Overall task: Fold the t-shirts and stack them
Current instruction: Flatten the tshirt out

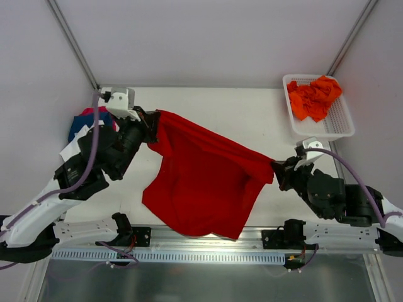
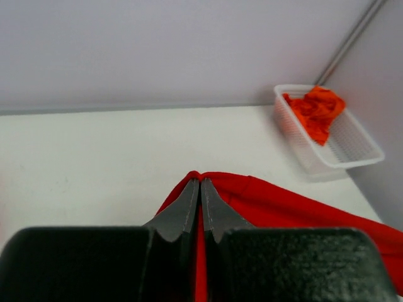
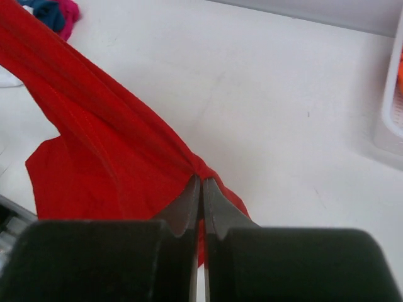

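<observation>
A deep red t-shirt (image 1: 201, 179) hangs stretched between both grippers above the table, its lower part draping toward the near edge. My left gripper (image 1: 153, 123) is shut on its far-left corner; the left wrist view shows red cloth (image 2: 283, 204) pinched between the jaws (image 2: 201, 182). At the right, my right gripper (image 1: 277, 168) is shut on the other corner, with the red cloth (image 3: 94, 145) bunched at its fingertips (image 3: 202, 179). Orange t-shirts (image 1: 313, 96) lie crumpled in the basket. Blue and pink t-shirts (image 1: 83, 121) sit behind the left arm.
A white mesh basket (image 1: 340, 123) stands at the far right corner, also seen in the left wrist view as the basket (image 2: 334, 157). Frame posts rise at the back corners. The table's metal rail (image 1: 201, 242) runs along the near edge.
</observation>
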`<state>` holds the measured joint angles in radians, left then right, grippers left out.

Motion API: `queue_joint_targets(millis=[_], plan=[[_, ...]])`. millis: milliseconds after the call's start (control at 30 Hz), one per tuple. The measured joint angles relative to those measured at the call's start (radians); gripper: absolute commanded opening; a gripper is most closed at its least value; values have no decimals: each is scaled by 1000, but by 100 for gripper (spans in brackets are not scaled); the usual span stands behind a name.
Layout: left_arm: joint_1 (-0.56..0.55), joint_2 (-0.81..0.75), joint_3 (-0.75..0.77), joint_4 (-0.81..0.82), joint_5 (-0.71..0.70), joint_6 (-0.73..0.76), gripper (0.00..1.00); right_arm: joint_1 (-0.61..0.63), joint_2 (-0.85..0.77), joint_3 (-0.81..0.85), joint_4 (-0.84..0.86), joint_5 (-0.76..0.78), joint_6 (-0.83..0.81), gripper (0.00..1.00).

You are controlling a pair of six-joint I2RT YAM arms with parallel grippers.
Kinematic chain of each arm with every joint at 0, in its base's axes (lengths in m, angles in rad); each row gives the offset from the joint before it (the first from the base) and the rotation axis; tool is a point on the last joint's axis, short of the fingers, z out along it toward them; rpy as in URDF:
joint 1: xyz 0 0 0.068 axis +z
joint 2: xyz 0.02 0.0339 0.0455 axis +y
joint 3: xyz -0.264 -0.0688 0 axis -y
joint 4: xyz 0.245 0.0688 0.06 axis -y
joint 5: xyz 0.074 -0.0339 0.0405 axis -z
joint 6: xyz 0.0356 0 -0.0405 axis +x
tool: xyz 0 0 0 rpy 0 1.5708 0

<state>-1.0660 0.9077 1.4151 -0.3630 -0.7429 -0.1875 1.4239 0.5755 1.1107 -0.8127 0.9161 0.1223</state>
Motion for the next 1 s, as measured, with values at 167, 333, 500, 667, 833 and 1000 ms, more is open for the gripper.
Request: queue_joint_targets(millis=[167,333,500,667,833,1000], plan=[[144,6,-150,29,54,-57,0,-5,-8,-38,-5,69,48,2],[249,44,-238,57,124,-118,0,-75,31,-76,-4,52,101,0],[291,103,-267,87,147,-148,0,-279,124,-145,39,-86,115,0],[350,172,-270,126,199,-185,0,-550,157,-222,131,-308,91,0],[408,294,-269,196,249,-201,0,-749,241,-227,212,-462,49,0],[460,497,-197,249,291,-207,0,-883,389,-226,279,-560,8,0]])
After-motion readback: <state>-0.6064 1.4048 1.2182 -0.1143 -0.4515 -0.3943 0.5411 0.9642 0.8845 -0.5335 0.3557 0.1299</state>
